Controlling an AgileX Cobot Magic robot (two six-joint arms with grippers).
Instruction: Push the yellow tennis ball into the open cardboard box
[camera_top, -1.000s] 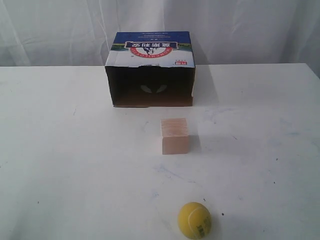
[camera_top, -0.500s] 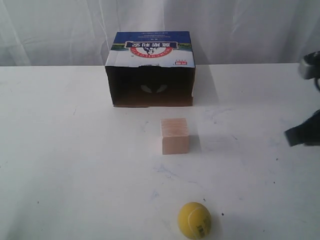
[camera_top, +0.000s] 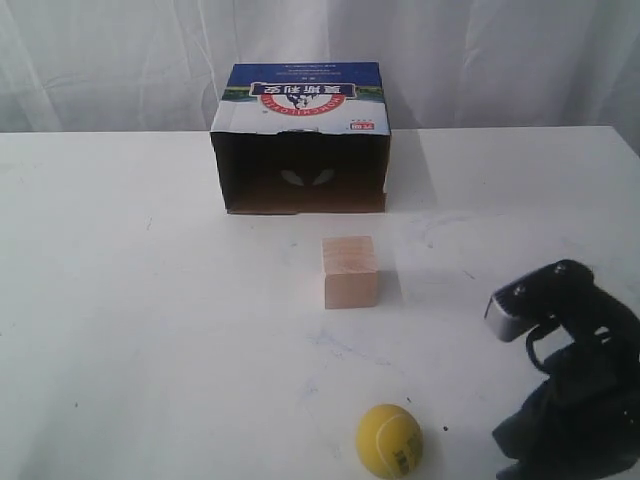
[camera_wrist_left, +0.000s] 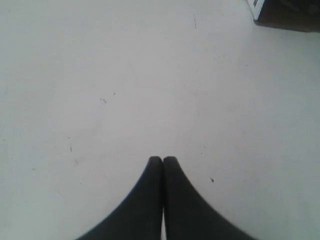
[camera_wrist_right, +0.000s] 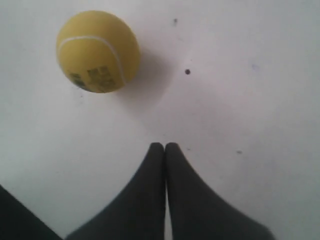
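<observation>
The yellow tennis ball (camera_top: 389, 440) lies near the table's front edge, its printed label patch facing the camera; the right wrist view also holds the ball (camera_wrist_right: 97, 51). The open cardboard box (camera_top: 300, 140) stands at the back with its dark opening facing the front. My right gripper (camera_wrist_right: 164, 146) is shut and empty, a short way from the ball without touching it. In the exterior view the right gripper (camera_top: 500, 438) sits to the right of the ball. My left gripper (camera_wrist_left: 162, 159) is shut over bare table and does not show in the exterior view.
A pale wooden cube (camera_top: 350, 272) stands between the ball and the box, roughly in line with both. A corner of the box (camera_wrist_left: 285, 12) shows at the edge of the left wrist view. White curtains hang behind the white table (camera_top: 150, 330).
My right arm came in from the right edge and dropped toward the front, ending beside the ball. Ball, cube and box have not moved.
</observation>
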